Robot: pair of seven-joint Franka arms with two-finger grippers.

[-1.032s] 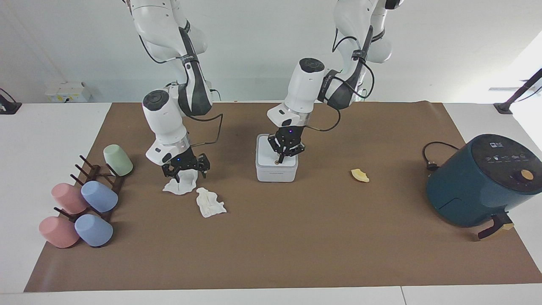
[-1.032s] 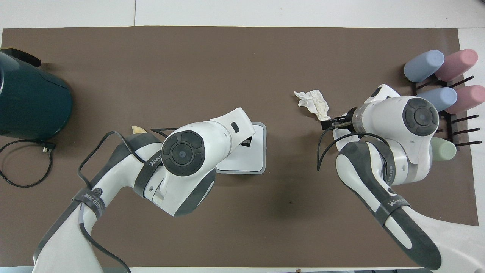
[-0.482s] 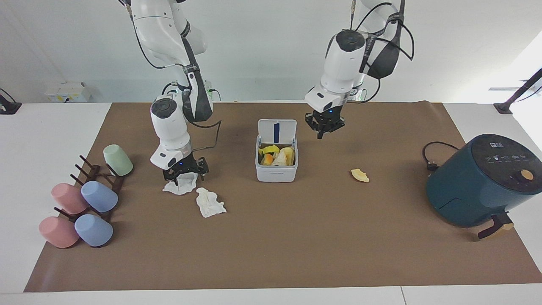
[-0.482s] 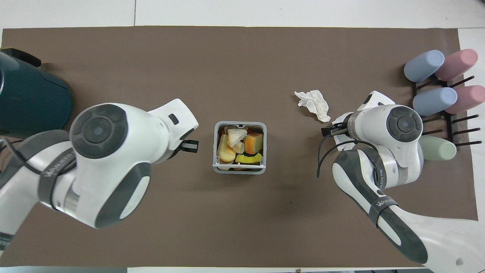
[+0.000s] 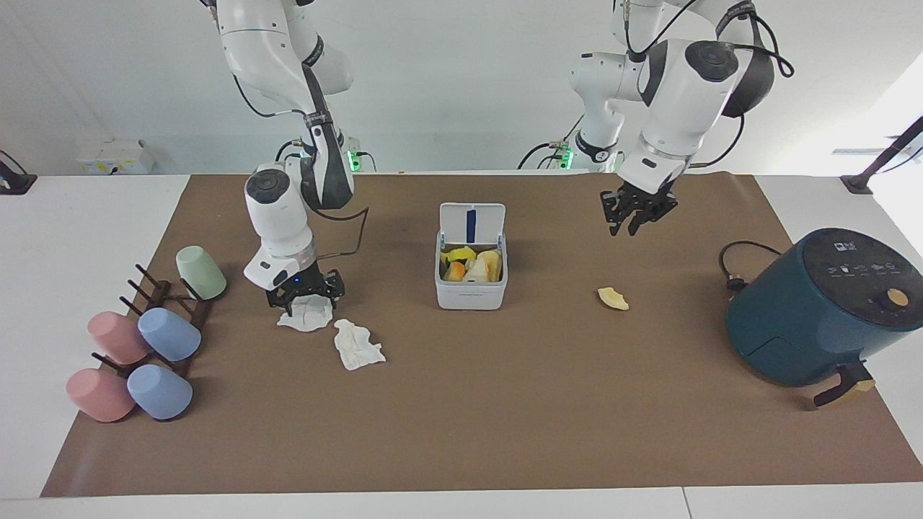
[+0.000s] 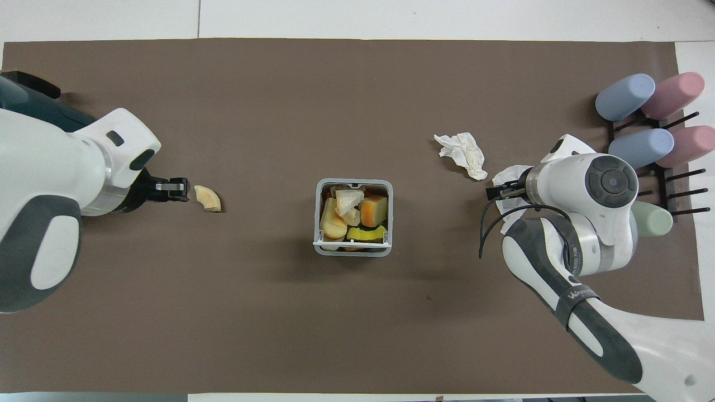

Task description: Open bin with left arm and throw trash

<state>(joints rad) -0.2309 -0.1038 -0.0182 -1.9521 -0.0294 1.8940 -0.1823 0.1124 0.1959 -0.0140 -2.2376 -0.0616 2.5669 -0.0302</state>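
1. Mid-table on the brown mat point(image 5: 505, 432): bin point(image 5: 470, 294) point(image 6: 317, 219), white and squarish. Its lid point(image 5: 472, 220) is up and open, hinged at the bin's 6 o'clock edge. Clock is read from the overhead view, with 12 pointing away from the robots.
2. Bin is loaded with yellow, orange and pale food pieces.
3. Food scrap point(image 5: 613, 298) point(image 6: 208, 198): pale tan, curved, lies on the mat at 9 o'clock from the bin, well apart from it.
4. Left hand point(image 5: 636, 223) point(image 6: 179, 188): raised over bare mat just at the 9 o'clock side of the food scrap, not touching it and carrying nothing. Its fingers are partly open.
5. First tissue point(image 5: 308, 317) point(image 6: 504, 172): crumpled, white, on the mat at 3 o'clock from the bin.
6. Right hand point(image 5: 304, 297) point(image 6: 497, 191): down low on the first tissue, fingers spread to either side of its top. The tissue lies on the mat, not lifted.
7. Second tissue point(image 5: 357, 346) point(image 6: 462, 152): crumpled, white, at 2 o'clock from the bin, just beside the first tissue at its 11 o'clock and clear of the right hand.
8. Air fryer point(image 5: 815, 310) point(image 6: 33, 103): dark teal, at 9 o'clock at the left arm's end of the table.
9. Cup rack point(image 5: 169, 310) point(image 6: 665, 184): dark, carries pink, blue and green cups, at 3 o'clock at the right arm's end.
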